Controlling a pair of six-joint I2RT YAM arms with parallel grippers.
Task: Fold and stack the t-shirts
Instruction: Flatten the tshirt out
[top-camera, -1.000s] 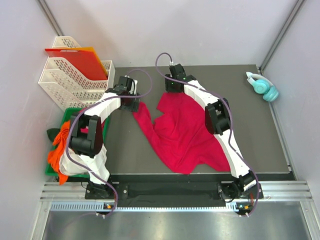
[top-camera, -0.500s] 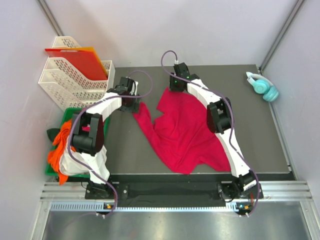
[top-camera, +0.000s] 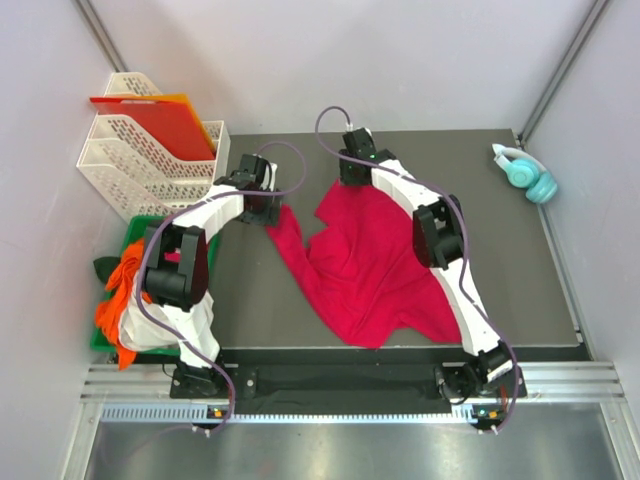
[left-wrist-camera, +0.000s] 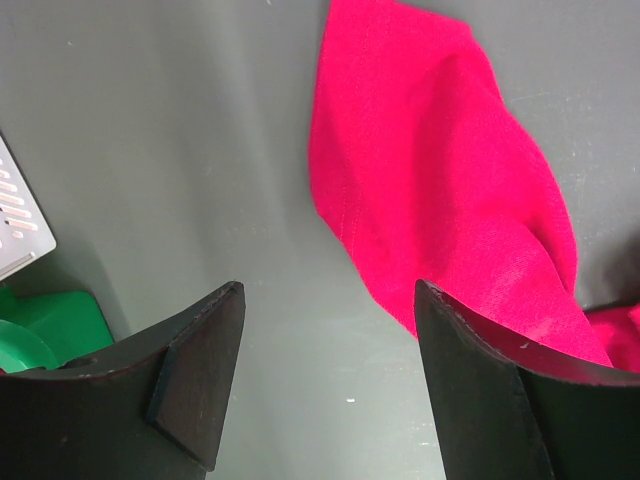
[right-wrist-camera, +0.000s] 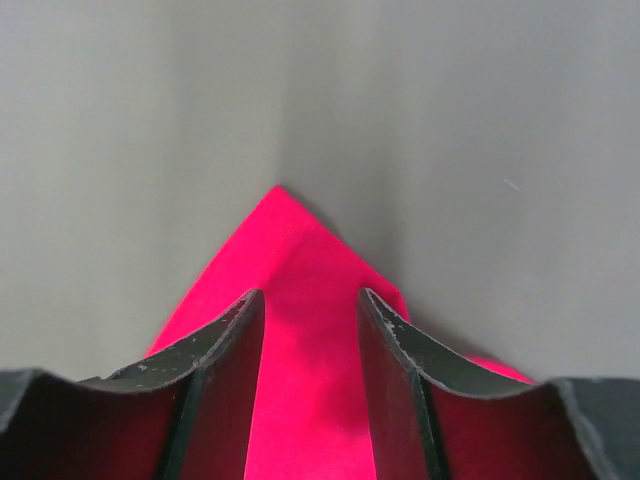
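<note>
Crimson t-shirt (top-camera: 370, 260): corner between right pincer (right-wrist-camera: 310, 300) jaws, sleeve beside left pincer (left-wrist-camera: 328, 300).

Teal headphones (top-camera: 527, 174) lie at the far right corner. White stacked trays (top-camera: 130, 165) on the left hold a red-orange sheet (top-camera: 165, 125), beside a green bin (top-camera: 143, 222).

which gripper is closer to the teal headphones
Right. The right gripper is at the far corner of the red shirt, mid-table, well left of the headphones. The left gripper is farther left again, over the shirt's left edge near the white trays.
</note>
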